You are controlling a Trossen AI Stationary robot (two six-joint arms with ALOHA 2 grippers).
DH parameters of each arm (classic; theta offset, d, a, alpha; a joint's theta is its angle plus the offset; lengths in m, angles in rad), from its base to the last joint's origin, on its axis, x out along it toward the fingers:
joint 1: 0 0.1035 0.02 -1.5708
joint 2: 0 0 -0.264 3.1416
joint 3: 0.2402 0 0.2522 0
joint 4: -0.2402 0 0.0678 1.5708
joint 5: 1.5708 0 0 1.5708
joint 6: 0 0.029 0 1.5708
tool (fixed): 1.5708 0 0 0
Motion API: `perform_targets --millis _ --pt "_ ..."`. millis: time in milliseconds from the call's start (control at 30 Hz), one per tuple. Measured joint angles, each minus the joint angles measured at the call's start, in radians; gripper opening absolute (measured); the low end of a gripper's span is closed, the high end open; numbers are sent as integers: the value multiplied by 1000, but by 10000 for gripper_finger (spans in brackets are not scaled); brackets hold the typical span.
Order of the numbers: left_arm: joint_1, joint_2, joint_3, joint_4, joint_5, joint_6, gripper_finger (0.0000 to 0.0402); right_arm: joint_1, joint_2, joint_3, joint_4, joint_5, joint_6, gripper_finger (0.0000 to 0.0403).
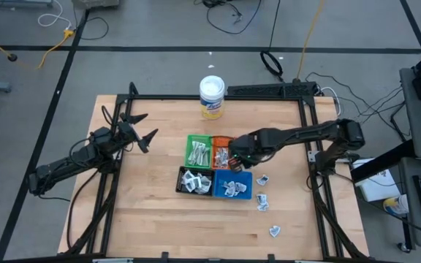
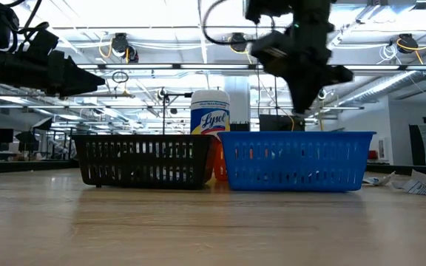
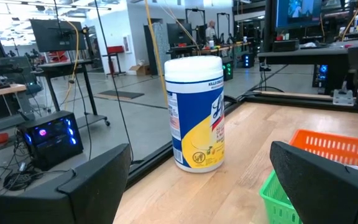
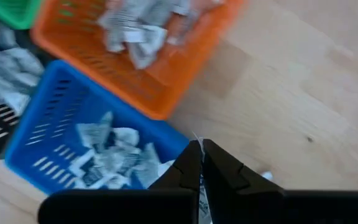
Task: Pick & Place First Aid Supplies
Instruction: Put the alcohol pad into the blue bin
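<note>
The first aid supplies are small white-grey printed packets. They lie in the green tray, orange tray, black tray and blue tray. Three loose packets lie flat on the wood to the right of the blue tray. My right gripper hangs above the trays, over the blue tray's corner beside the orange tray; it is shut on a thin packet. My left gripper waits open above the table's left part, touching nothing. My right gripper pinches a thin white packet between its two fingers; only a sliver of the packet's edge shows at the fingertips, and the fingers hide the rest. The fingers point down from above. The packet is lifted clear, over the blue tray's corner.
A white-lidded tub with a yellow label stands upright near the table's far edge, behind the trays. A black frame borders the table. Bare wood lies in front of the trays and on the table's left part.
</note>
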Motion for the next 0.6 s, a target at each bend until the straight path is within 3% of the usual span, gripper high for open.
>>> perform_targets --millis 200,600 --pt "0 0 0 0 0 0 392 70 116 164 -13 -1 -51 1" --pt "0 0 0 0 0 0 392 171 273 182 45 -8 -176 0"
